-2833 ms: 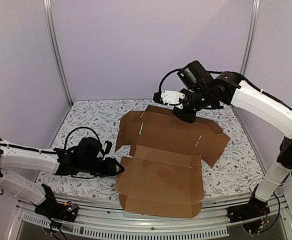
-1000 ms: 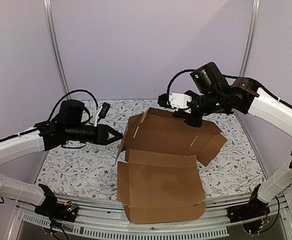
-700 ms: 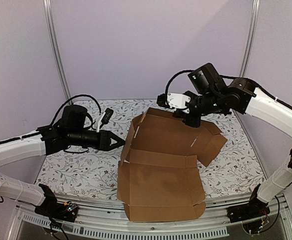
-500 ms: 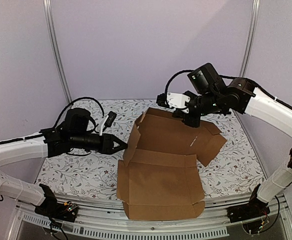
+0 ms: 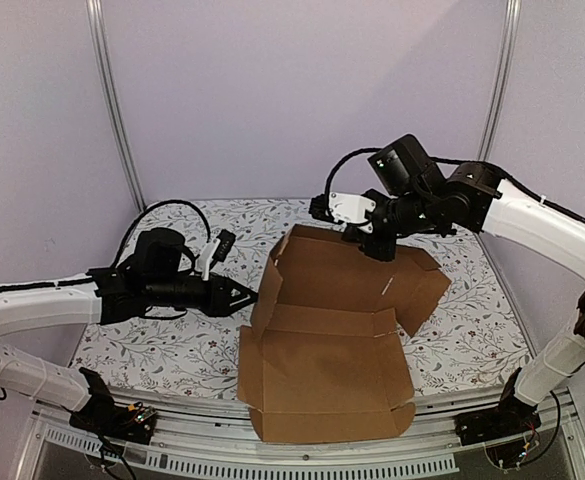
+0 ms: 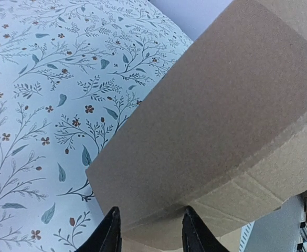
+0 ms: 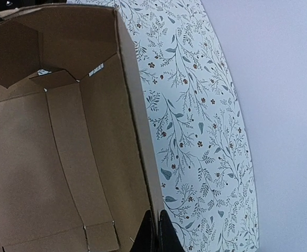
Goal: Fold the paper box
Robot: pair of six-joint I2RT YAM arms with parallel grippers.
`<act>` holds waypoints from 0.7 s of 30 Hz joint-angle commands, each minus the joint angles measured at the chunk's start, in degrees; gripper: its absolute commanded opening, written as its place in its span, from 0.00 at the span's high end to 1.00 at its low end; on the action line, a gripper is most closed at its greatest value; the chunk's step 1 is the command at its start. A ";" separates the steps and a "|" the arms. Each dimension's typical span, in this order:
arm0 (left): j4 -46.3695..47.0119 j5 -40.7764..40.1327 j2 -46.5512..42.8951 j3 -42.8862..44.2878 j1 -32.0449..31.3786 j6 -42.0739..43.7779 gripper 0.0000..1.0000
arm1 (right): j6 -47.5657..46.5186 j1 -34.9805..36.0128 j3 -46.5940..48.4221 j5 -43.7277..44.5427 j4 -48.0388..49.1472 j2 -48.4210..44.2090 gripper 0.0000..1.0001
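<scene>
Cardboard: one paper box [image 5: 322,345]. Robot: one left pincer [image 5: 249,296], one right pincer [image 5: 374,246].

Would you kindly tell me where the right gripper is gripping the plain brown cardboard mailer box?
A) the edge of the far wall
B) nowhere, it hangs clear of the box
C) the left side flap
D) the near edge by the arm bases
A: the right wrist view shows the right gripper with its fingers shut on the edge of the far wall of the brown cardboard box.
</scene>
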 commanded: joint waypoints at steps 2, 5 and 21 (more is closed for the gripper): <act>5.37 -2.02 1.10 -2.78 -0.57 1.96 0.61 | 1.40 1.18 -1.49 -0.93 0.66 2.16 1.00; 6.83 -1.54 1.66 -3.75 -0.66 1.90 0.61 | 1.32 1.55 -1.73 -0.32 0.70 2.88 1.00; 11.36 0.07 0.81 -6.73 -3.39 0.13 0.61 | -0.41 6.48 -9.10 8.97 7.76 2.05 1.00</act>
